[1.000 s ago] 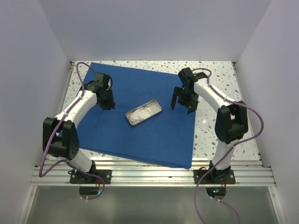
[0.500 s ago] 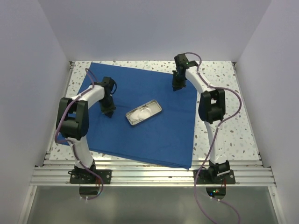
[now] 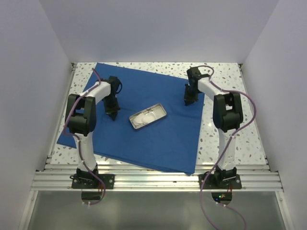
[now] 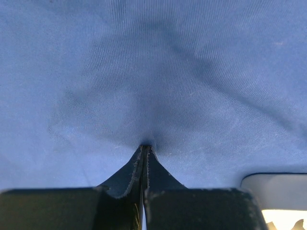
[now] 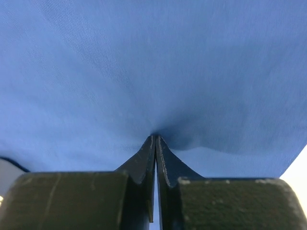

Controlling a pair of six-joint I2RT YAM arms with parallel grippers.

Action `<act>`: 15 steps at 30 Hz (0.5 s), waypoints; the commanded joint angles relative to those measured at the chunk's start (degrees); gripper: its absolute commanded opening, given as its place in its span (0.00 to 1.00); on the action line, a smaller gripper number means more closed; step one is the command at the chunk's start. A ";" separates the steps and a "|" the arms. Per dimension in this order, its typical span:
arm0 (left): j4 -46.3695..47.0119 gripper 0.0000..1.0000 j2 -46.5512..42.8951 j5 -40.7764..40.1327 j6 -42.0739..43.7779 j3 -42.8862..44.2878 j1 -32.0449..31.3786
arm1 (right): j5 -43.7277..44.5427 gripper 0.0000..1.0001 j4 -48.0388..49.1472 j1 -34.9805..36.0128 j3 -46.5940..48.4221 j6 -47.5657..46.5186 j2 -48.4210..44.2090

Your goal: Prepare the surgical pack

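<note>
Drape (image 3: 158, 139) lies flat, tray (image 3: 162, 113) with white contents (image 3: 143, 118) at its centre. Left hand (image 3: 114, 115) at 9 o'clock, right hand (image 3: 188, 102) at 2 o'clock, each closed pinching drape; folding looks not yet done.

Overhead I get bright, even, diffuse light; shadows on the blue drape (image 3: 158, 139) are faint and soft. In the left wrist view the cloth weave is crisp mid-frame; in the right it is soft. A dark shadow pools at the left tool (image 4: 145, 148) tip and the right tool (image 5: 155, 138) tip; their black bases nearest the lens blur.
</note>
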 commanded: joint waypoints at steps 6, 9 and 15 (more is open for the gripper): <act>7.84 0.04 0.33 -0.88 0.60 3.53 0.73 | 1.90 0.67 -17.73 0.19 6.62 -3.71 -7.86; 9.15 0.19 -5.46 0.43 1.21 1.07 0.64 | 0.06 0.89 -21.26 0.10 -0.74 -1.52 -15.67; 8.89 0.25 -14.80 4.99 2.00 -4.20 0.64 | -12.40 0.99 -18.02 -3.49 -25.08 5.95 -32.11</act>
